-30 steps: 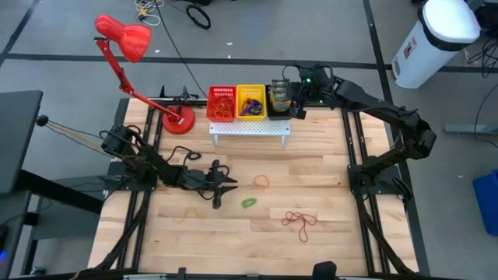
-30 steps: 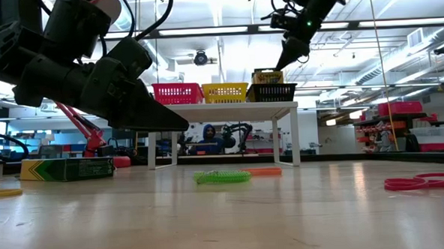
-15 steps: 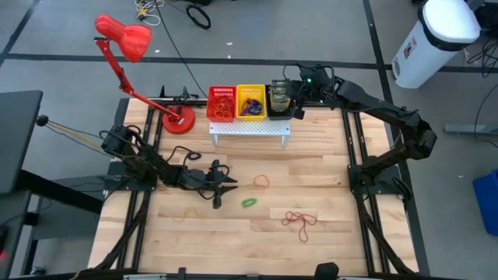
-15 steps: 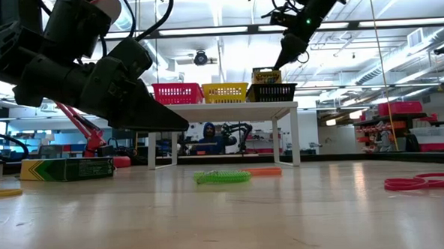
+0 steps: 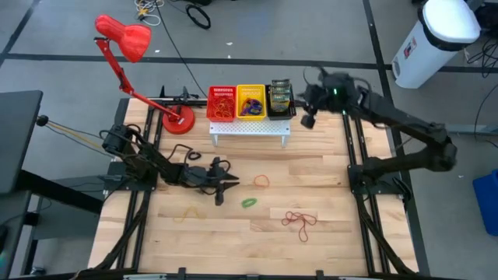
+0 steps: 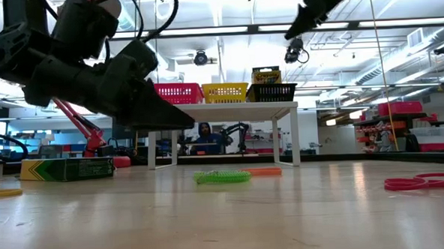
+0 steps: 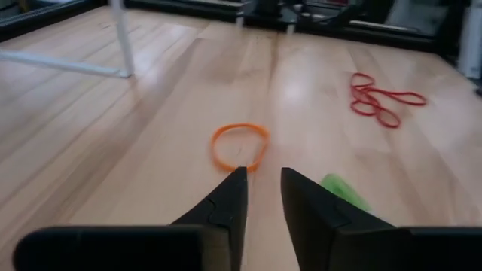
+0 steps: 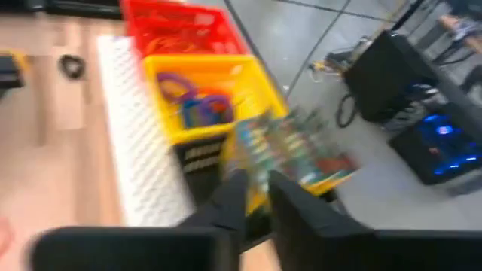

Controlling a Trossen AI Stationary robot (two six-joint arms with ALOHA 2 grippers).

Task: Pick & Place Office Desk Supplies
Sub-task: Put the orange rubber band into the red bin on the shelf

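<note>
Wooden table [image 5: 327, 167] seen from above: the left gripper [image 5: 223, 185] hovers low with fingers narrowly apart and empty, just short of a thin orange rubber band [image 7: 239, 146]. The right gripper [image 5: 308, 117], slightly parted and empty, hangs beside a black basket [image 5: 280, 99] holding yellow-and-green crayon boxes [image 6: 266, 76] on a white perforated rack [image 5: 249, 128].

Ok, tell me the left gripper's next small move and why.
Probably ease the left gripper forward and down to the orange rubber band. In the left wrist view its fingers stand slightly apart with nothing between them, and the band lies flat on the table just beyond the tips. The green rubber band sits off to one side, a less direct reach.
</note>
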